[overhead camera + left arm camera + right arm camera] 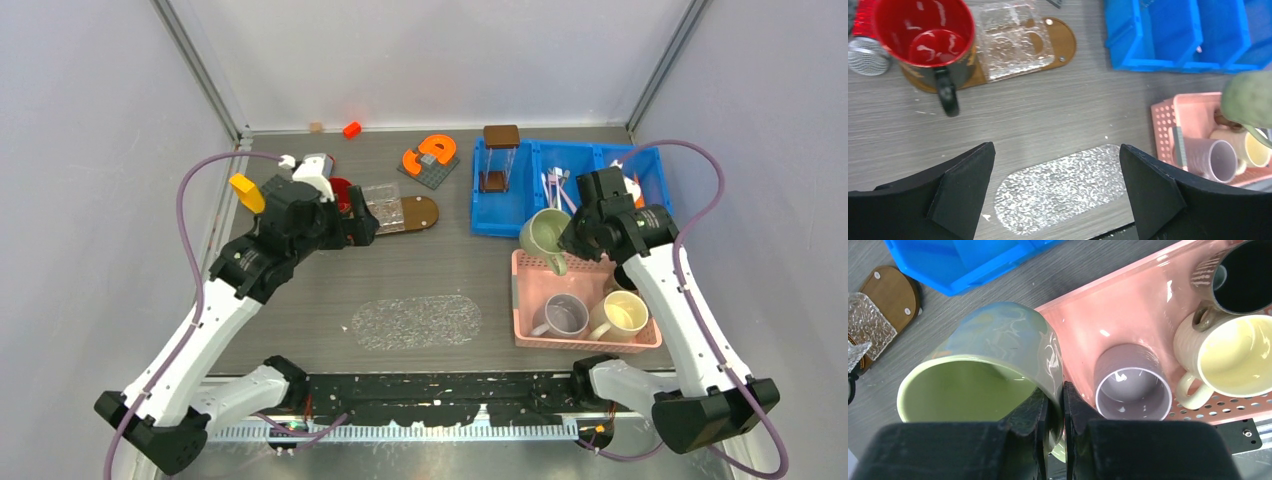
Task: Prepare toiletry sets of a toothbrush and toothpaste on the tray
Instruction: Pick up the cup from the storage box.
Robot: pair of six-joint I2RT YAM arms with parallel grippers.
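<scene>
Pale toothbrushes [553, 188] lie in the middle compartment of the blue bin [500, 222]. The toothpaste is mostly hidden behind my right wrist; only a bit of orange [634, 182] shows in the right compartment. A clear pebbled oval tray [417, 322] [1063, 187] lies mid-table. A wooden oval tray [418, 213] holds a glass dish and a red mug [923, 35]. My left gripper [365, 225] [1056, 150] hangs open and empty above the table. My right gripper [568, 245] [1063, 395] is shut on the rim of a green mug [545, 238] [993, 340], tilted above the pink basket's far-left corner.
The pink basket [525, 300] [1128, 305] holds a lilac cup [1133, 385], a cream mug [1233, 355] and a dark mug [1248, 275]. A brown-lidded clear box [500, 158] stands in the bin. An orange C-block [430, 152] and an orange cube [351, 129] sit at the back.
</scene>
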